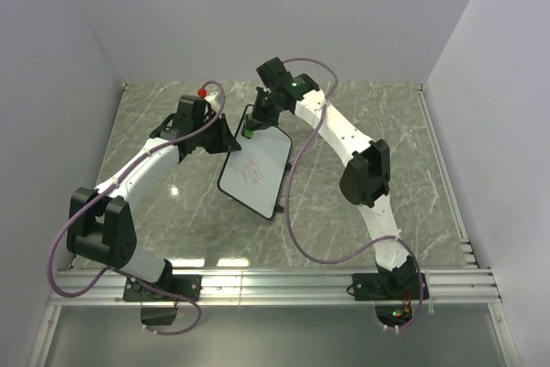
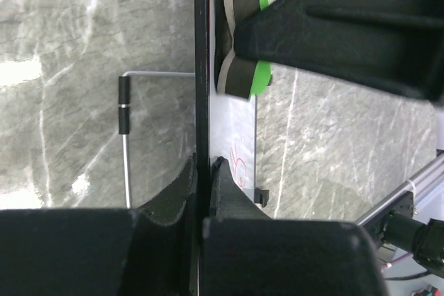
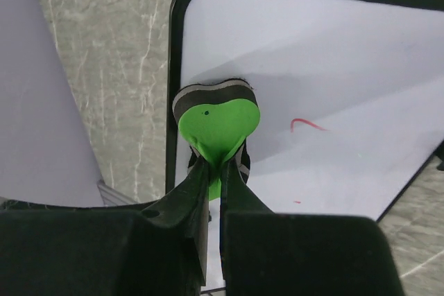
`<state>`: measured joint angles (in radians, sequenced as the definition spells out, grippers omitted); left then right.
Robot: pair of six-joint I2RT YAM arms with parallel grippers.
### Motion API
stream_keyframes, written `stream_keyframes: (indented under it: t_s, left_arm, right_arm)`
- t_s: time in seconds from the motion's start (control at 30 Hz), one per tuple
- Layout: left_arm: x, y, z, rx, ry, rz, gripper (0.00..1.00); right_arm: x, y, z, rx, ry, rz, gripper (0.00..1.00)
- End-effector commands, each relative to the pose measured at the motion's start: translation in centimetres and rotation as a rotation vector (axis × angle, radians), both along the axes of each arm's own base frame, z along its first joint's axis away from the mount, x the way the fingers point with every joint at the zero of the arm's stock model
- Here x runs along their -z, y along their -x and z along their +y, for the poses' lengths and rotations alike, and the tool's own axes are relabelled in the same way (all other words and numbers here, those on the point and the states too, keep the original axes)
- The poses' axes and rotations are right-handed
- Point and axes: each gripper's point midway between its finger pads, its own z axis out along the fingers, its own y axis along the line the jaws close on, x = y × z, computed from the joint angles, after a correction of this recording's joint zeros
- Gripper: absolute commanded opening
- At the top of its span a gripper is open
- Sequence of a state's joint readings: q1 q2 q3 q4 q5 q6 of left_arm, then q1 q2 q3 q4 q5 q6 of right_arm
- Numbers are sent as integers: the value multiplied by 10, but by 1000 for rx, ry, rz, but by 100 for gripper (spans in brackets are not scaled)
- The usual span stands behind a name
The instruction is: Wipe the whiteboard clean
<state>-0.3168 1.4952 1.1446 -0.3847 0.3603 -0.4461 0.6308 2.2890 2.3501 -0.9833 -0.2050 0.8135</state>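
The whiteboard (image 1: 258, 169) is held tilted above the table, with red scribbles near its middle. My left gripper (image 1: 225, 142) is shut on its left edge; in the left wrist view the fingers (image 2: 225, 185) clamp the black frame (image 2: 202, 67) edge-on. My right gripper (image 1: 249, 129) is shut on the green eraser (image 1: 247, 132) at the board's far top corner. The right wrist view shows the squeezed eraser (image 3: 218, 126) pressed against the white surface (image 3: 312, 53) near the rounded corner, with a red stroke (image 3: 307, 124) to its right. The eraser (image 2: 253, 74) also shows in the left wrist view.
A thin metal rod with a black sleeve (image 2: 125, 105) sticks out behind the board. A purple cable (image 1: 292, 212) loops beside the board's right side. An aluminium rail (image 1: 275, 285) runs along the near table edge. Grey walls close in the left, back and right.
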Motion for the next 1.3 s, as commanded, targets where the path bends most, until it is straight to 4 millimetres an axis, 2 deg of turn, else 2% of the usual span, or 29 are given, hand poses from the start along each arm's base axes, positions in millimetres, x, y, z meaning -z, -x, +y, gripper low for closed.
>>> stream_keyframes:
  t_s: [0.0, 0.07, 0.13, 0.17, 0.2, 0.23, 0.3, 0.33, 0.37, 0.47, 0.5, 0.53, 0.6, 0.8, 0.83, 0.93, 0.97, 1.07, 1.13, 1.27]
  left_arm:
    - [42, 25, 14, 51, -189, 76, 0]
    - [41, 25, 14, 50, -188, 73, 0]
    - [40, 26, 13, 53, -185, 75, 0]
    - [40, 26, 13, 53, -186, 76, 0]
    - [38, 26, 13, 54, -185, 71, 0]
    - [37, 26, 14, 52, -184, 68, 0]
    - [36, 27, 14, 51, -183, 64, 0]
    - [36, 28, 14, 51, -181, 65, 0]
    - [37, 29, 14, 50, -180, 66, 0]
    - [38, 32, 14, 50, -178, 68, 0]
    - [39, 33, 15, 50, -178, 68, 0]
    - [37, 34, 14, 52, -177, 65, 0]
    - [36, 34, 14, 53, -183, 56, 0]
    - [35, 35, 11, 65, -209, 43, 0]
    - [35, 35, 10, 65, -213, 43, 0]
    - [35, 36, 10, 66, -220, 39, 0]
    - [34, 36, 9, 70, -220, 35, 0]
    - [35, 35, 8, 72, -221, 35, 0]
    - [34, 35, 7, 73, -222, 35, 0]
    - [35, 36, 7, 74, -220, 34, 0]
  right_arm:
    - [4, 8, 24, -37, -72, 29, 0]
    - [16, 12, 18, -38, -34, 45, 0]
    - [21, 14, 10, -36, -13, 49, 0]
    - [32, 17, 3, -35, 21, 59, 0]
    - [31, 19, -3, -30, 31, 54, 0]
    - [50, 25, -16, -24, 68, 93, 0]
    - [53, 24, -30, 4, 58, 97, 0]
    - [76, 32, -45, 30, 85, 151, 0]
    - [79, 23, -56, 62, 71, 147, 0]
    - [95, 20, -80, 106, 110, 188, 0]
    - [107, 17, -86, 114, 138, 212, 0]
    - [102, 9, -86, 102, 151, 187, 0]
    - [110, 12, -85, 81, 188, 222, 0]
    - [66, -4, -42, 55, 85, 144, 0]
    - [50, -8, -32, 56, 49, 119, 0]
    - [21, -5, -11, 54, -23, 83, 0]
    - [4, -6, -3, 51, -63, 51, 0]
    - [-18, -2, 17, 46, -145, 23, 0]
    - [-25, -3, 24, 43, -176, 17, 0]
    - [-15, -5, 21, 48, -152, 33, 0]
